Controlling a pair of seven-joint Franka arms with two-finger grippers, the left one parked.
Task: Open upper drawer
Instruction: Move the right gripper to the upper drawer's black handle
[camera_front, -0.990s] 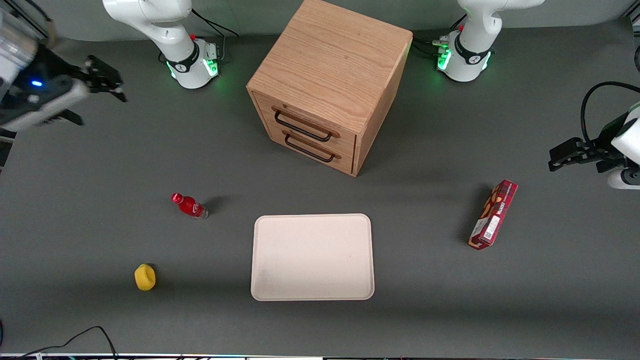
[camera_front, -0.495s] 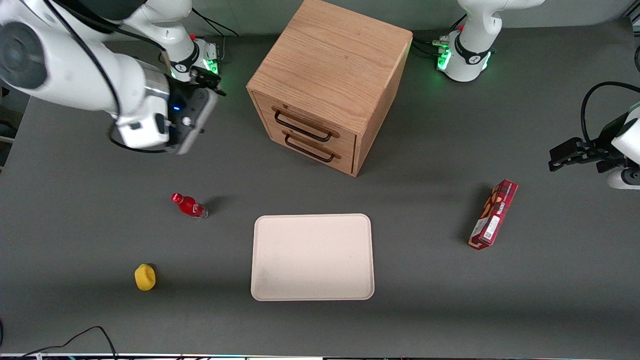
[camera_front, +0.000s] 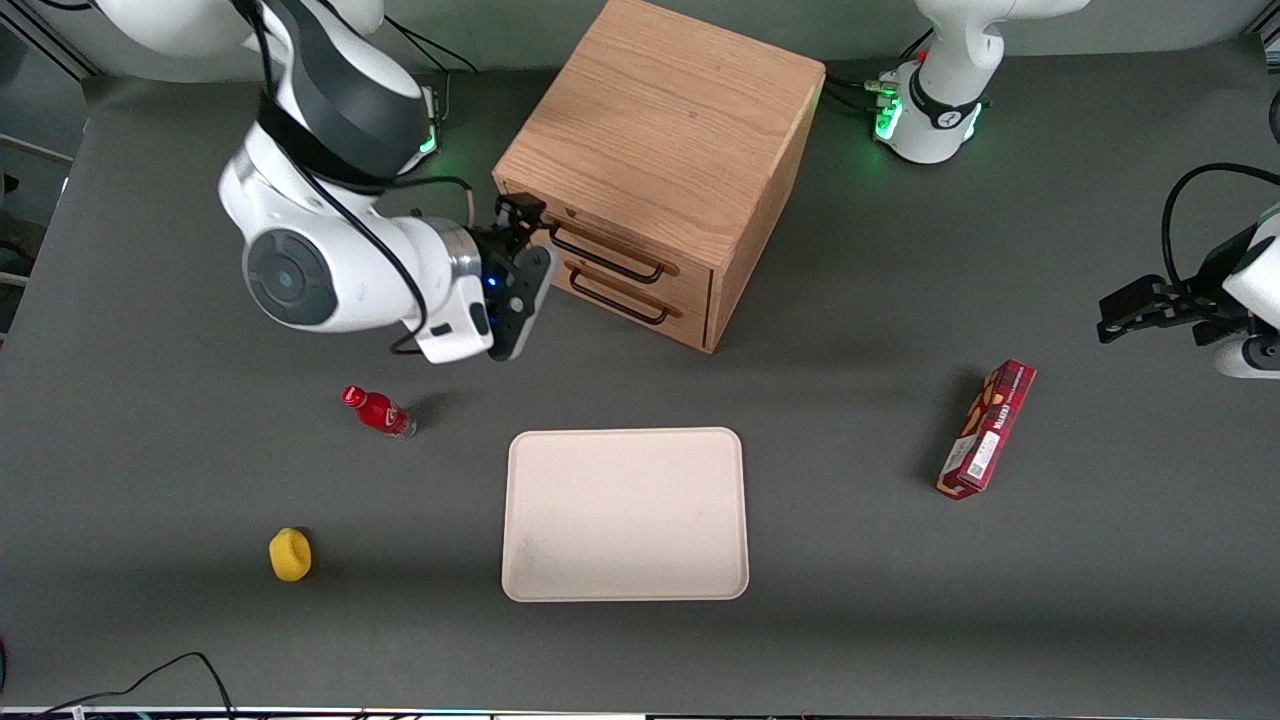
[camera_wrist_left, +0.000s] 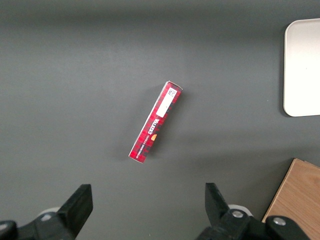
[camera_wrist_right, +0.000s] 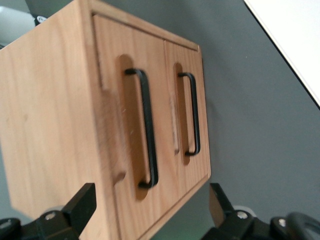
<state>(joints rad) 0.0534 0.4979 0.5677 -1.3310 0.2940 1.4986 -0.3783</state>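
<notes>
Gripper (camera_front: 522, 232) open, facing upper drawer (camera_front: 612, 243)

From my seat, the jaws of the right gripper (camera_front: 522, 222) are mostly lost in the front view: they sit against the corner of the cabinet (camera_front: 660, 130), and the wrist body covers them, so I cannot tell how wide they stand. In the wrist view only two dark finger stubs (camera_wrist_right: 80, 207) show at the frame's edge; their tips are in view. Just ahead of the jaws, the upper drawer (camera_wrist_right: 135, 125) shows its front and black handle (camera_wrist_right: 147, 130), but its tray is hidden inside the cabinet. The lower drawer (camera_wrist_right: 187, 112) likewise. The tray (camera_wrist_right: 295, 45) on the counter (camera_wrist_right: 250, 125) is clipped to one corner strip.
</notes>
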